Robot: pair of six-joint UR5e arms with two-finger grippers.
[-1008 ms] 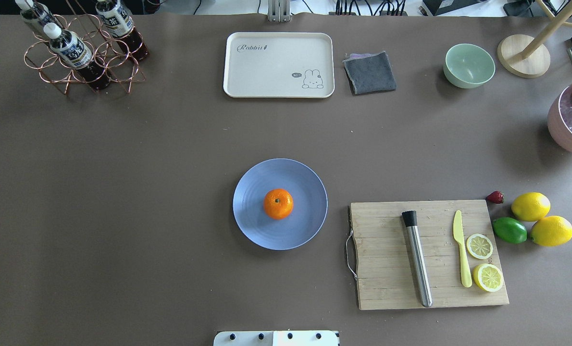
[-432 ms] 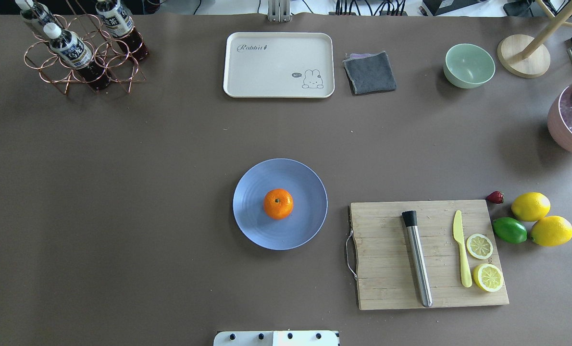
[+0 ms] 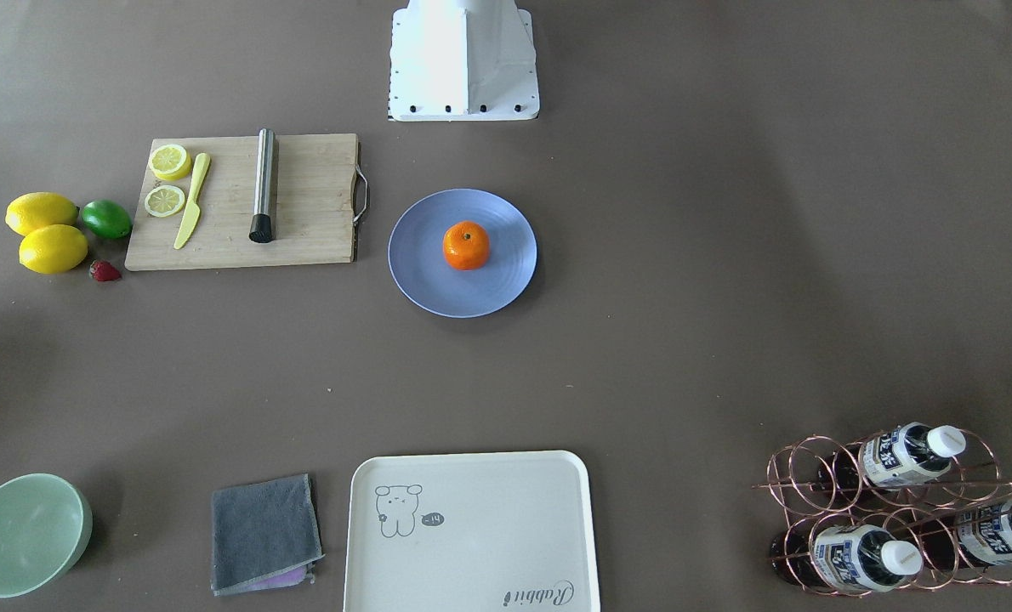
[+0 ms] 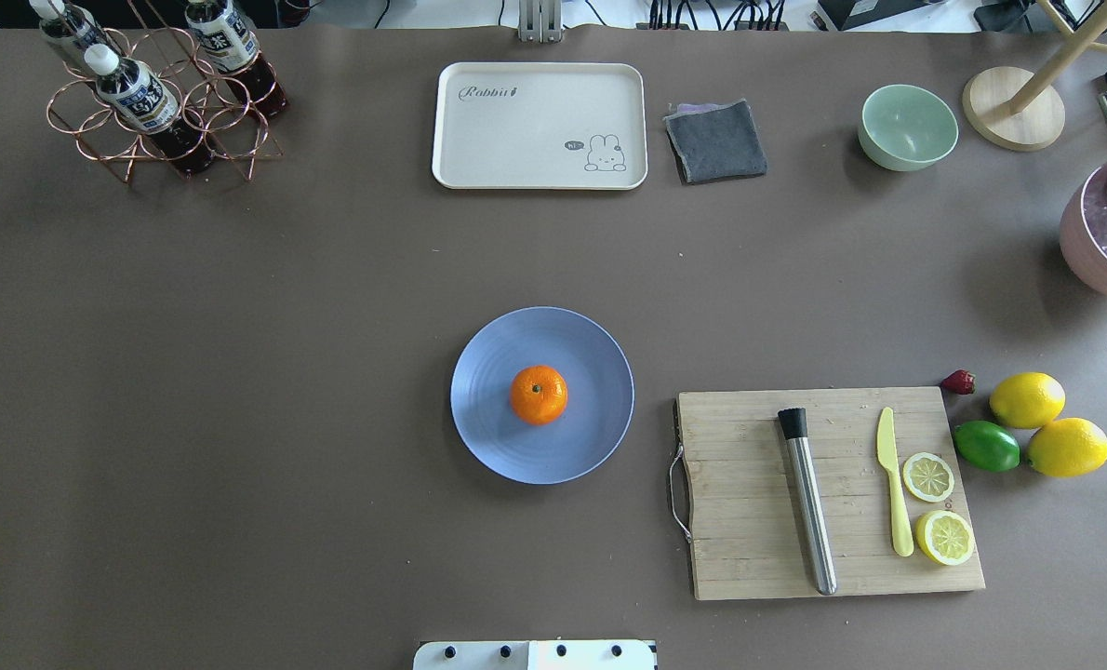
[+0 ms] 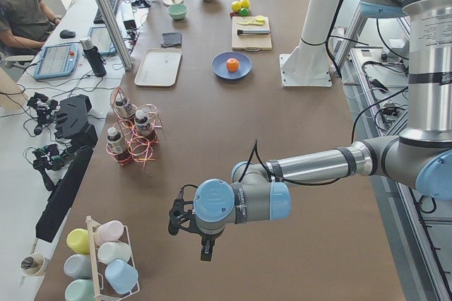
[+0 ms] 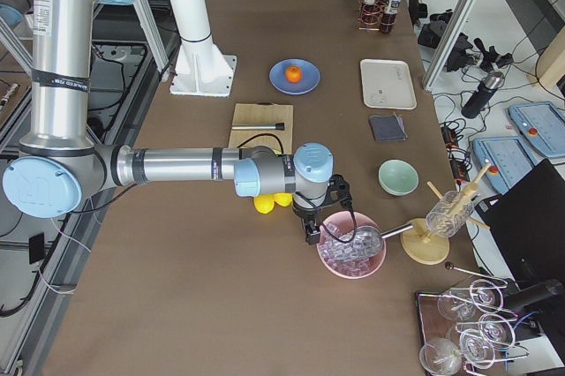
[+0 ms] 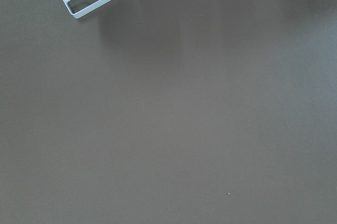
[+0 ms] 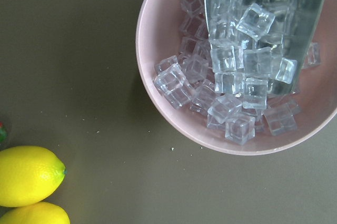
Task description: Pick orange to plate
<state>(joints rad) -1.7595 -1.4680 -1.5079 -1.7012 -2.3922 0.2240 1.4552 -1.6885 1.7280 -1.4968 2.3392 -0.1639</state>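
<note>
The orange (image 4: 539, 395) sits stem up near the middle of the periwinkle-blue plate (image 4: 488, 437), also seen as the orange (image 3: 466, 245) on the plate (image 3: 421, 280) in the front-facing view. Neither gripper appears in the overhead or front-facing views. The left gripper (image 5: 205, 250) hangs over bare table far from the plate, near a mug rack (image 5: 106, 266). The right gripper (image 6: 311, 230) hovers beside a pink bowl of ice (image 6: 351, 248), also far from the plate. From the side views I cannot tell whether either is open or shut.
A cutting board (image 4: 833, 493) with a steel muddler, yellow knife and lemon slices lies right of the plate. Two lemons (image 4: 1028, 400), a lime (image 4: 986, 446) and a strawberry sit beyond it. At the back stand a cream tray (image 4: 540, 126), grey cloth, green bowl (image 4: 907, 126) and bottle rack (image 4: 158, 93).
</note>
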